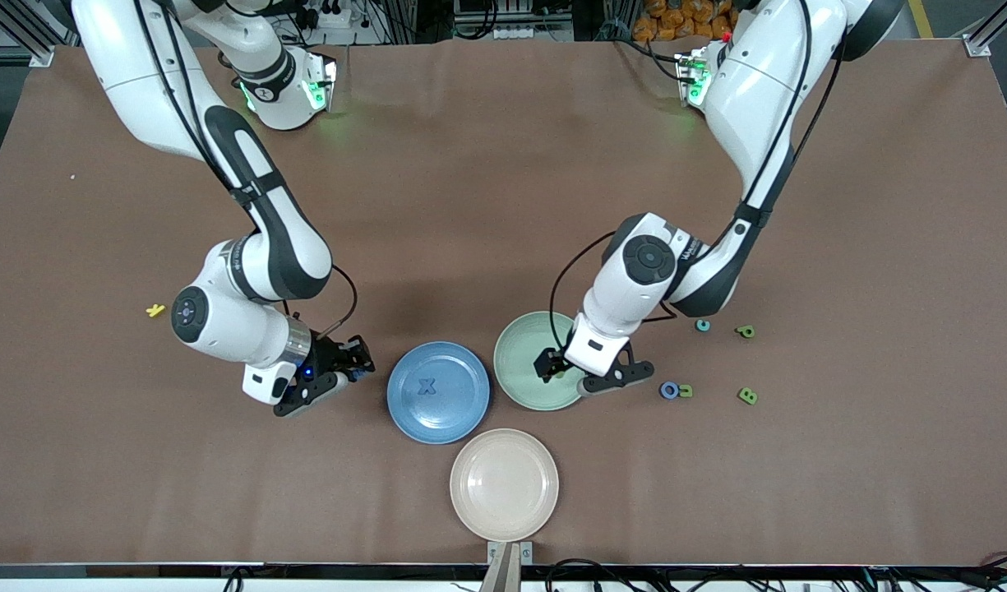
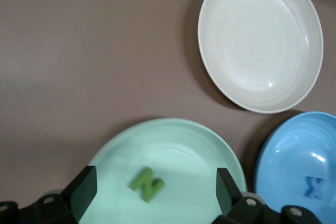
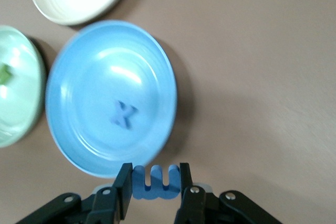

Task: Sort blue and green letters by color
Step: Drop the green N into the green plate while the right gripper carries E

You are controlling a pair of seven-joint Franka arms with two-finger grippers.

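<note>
My left gripper (image 1: 559,372) is open over the green plate (image 1: 511,345). In the left wrist view a lime green N (image 2: 147,183) shows on the green plate (image 2: 173,140), between the fingers (image 2: 84,190) and touching neither. My right gripper (image 1: 357,362) is shut on a blue E (image 3: 156,182) well above the table, beside the blue plate (image 1: 462,411). A blue X (image 1: 425,386) lies in that plate and also shows in the right wrist view (image 3: 124,114). A blue O (image 1: 669,390), a green U (image 1: 685,391), a green B (image 1: 747,395), another green letter (image 1: 746,331) and a small blue letter (image 1: 703,325) lie toward the left arm's end.
A beige plate (image 1: 504,483) sits nearer the front camera than the blue and green plates. A yellow letter (image 1: 154,310) lies toward the right arm's end of the table.
</note>
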